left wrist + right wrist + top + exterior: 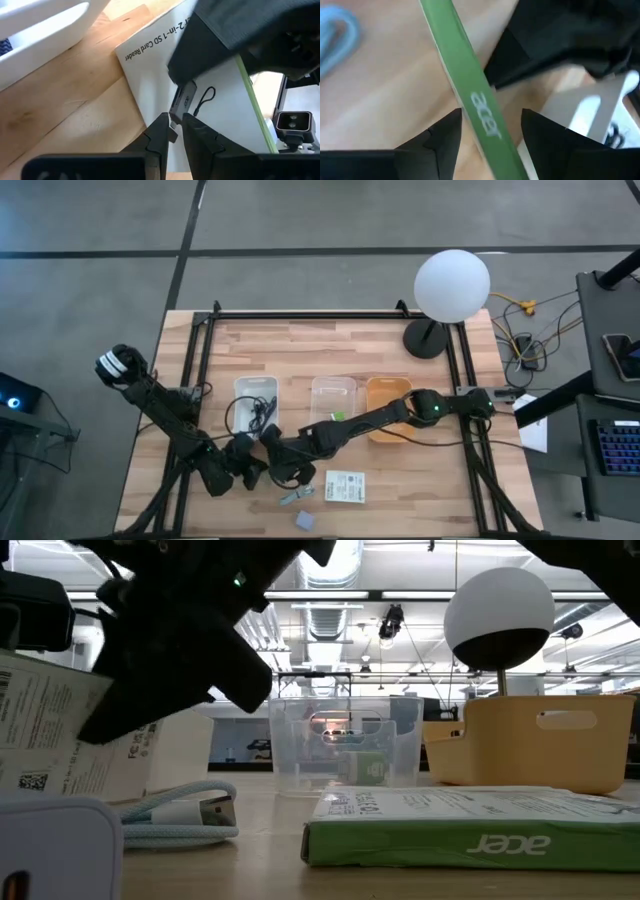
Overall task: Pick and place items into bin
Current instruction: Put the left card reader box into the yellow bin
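Note the flat white card box point(346, 486) with green "acer" edge, lettered "SD Card Reader", held tilted over the wooden bench point(330, 345) at 6 o'clock. Right hand point(492, 132) open astride its edge; left hand point(171, 131) nearly closed on it

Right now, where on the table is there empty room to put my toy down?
The widest bare wood runs along the far edge of the table, from the frame's left corner to the lamp base, behind the white bin, clear bin and orange bin. The near middle is crowded: both grippers, left gripper and right gripper, meet beside the white box.
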`<state>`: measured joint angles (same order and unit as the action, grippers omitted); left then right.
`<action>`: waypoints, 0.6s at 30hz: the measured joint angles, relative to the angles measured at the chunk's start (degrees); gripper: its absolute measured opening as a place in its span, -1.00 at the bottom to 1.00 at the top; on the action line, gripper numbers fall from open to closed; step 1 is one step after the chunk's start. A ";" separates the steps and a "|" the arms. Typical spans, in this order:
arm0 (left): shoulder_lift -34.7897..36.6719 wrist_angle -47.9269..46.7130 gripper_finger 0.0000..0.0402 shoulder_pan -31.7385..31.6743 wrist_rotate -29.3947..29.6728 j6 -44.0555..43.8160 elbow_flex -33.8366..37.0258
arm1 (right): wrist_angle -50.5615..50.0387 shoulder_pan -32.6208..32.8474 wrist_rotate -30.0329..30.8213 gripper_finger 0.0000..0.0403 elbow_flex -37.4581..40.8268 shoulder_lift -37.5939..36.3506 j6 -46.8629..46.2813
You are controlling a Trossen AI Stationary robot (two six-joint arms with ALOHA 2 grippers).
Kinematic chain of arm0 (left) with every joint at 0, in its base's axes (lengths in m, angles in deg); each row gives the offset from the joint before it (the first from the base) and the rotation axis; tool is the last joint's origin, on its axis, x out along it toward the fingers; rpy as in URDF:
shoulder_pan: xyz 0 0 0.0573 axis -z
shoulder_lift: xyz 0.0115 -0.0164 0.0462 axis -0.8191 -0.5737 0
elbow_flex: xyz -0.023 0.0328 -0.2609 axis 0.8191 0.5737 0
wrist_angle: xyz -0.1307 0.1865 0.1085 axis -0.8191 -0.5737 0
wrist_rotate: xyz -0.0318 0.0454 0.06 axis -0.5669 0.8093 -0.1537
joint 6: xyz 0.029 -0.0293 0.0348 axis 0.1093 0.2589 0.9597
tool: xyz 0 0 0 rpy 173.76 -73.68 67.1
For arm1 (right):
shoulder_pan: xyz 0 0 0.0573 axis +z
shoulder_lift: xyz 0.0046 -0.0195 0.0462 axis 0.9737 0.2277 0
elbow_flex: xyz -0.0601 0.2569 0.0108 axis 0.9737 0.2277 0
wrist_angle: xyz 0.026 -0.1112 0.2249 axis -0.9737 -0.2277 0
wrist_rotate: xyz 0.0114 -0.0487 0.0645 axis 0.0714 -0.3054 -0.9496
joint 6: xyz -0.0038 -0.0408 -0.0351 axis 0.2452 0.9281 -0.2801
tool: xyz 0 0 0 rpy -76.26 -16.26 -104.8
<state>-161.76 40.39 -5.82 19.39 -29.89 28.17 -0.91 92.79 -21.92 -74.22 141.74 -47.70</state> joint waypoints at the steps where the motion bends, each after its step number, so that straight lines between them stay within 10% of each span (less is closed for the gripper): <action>1: 0.00 0.01 -0.81 0.00 0.00 0.14 0.00 | -0.62 -0.04 1.09 -0.07 0.00 -0.01 -0.36; 12: 0.09 -0.58 -0.81 0.06 -0.17 0.44 0.07 | -11.53 0.80 7.65 -0.81 -0.09 -1.34 -8.92; 18: 0.33 -0.46 -0.81 1.13 -1.81 0.46 0.09 | -23.16 2.49 5.04 -0.85 -3.78 -5.75 -35.22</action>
<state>-161.43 39.93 -4.69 17.58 -29.43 28.25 -24.07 95.28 -16.88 -78.01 135.99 -82.92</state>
